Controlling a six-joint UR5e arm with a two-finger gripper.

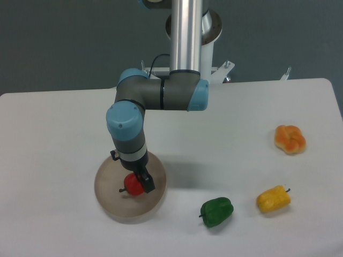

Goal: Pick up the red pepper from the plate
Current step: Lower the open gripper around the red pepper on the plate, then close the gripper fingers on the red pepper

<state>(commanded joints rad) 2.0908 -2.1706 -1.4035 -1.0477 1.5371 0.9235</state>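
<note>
step: grab | red pepper (132, 185) sits mid-plate (110, 206) | end effector (142, 183) right on it, can't tell if clenched | you wanna squeeze the body, lift straight up

3 peppers (216, 211), 1 plate (110, 201), 1 orange bun-like item (290, 138), 1 gripper (140, 182).

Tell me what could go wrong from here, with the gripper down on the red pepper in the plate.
1. The arm hides part of the red pepper, so I cannot tell whether the fingers straddle it; a closure may catch only an edge and squirt the glossy fruit out.
2. The gripper sits low inside the plate; pushing further could press into it or shift it.
</note>
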